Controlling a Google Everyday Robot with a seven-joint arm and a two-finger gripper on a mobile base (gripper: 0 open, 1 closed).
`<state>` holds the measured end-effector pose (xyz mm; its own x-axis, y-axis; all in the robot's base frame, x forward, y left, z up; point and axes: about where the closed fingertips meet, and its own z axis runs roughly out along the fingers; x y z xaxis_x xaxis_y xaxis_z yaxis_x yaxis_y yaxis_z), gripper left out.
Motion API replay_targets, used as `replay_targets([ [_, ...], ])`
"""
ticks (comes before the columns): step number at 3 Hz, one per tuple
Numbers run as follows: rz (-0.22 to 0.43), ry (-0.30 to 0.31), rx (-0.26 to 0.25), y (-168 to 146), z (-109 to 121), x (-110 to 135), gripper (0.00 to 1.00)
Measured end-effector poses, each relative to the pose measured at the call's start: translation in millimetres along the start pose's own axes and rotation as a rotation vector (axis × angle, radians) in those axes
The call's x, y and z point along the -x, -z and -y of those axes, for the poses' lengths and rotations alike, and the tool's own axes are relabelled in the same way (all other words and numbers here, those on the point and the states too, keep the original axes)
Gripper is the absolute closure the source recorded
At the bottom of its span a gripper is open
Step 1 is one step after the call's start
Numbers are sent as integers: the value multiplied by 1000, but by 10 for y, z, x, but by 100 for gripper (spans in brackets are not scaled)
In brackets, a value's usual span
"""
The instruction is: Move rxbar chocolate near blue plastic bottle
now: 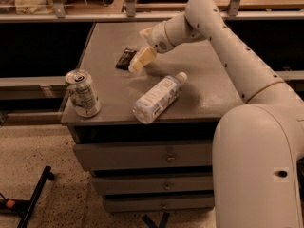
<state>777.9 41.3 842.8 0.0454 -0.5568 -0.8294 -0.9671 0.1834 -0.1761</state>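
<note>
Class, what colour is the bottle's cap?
White: the cap shows best in the camera view, on the lying bottle. The claw hovers by the bar.

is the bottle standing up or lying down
Lying down: the blue plastic bottle rests on its side on the cabinet top. The open gripper is beside the rxbar chocolate.

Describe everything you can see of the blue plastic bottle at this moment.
The blue plastic bottle is clear, pale-bluish plastic with a white cap and a white-blue label around its body. It lies on its side on the grey cabinet top, with its cap towards the far right and its base near the front edge. It touches only that surface. It lies apart from the silver can, the rxbar chocolate and the open gripper, which hovers beyond it by the bar.
</note>
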Motion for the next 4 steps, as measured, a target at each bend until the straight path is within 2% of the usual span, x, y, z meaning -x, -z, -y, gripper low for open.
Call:
replay_targets([
  [1, -8, -1, 23, -85, -60, 19, 0],
  [2, -29, -31, 44, -157, -105, 22, 0],
  [4, -65, -125, 105, -253, -202, 57, 0],
])
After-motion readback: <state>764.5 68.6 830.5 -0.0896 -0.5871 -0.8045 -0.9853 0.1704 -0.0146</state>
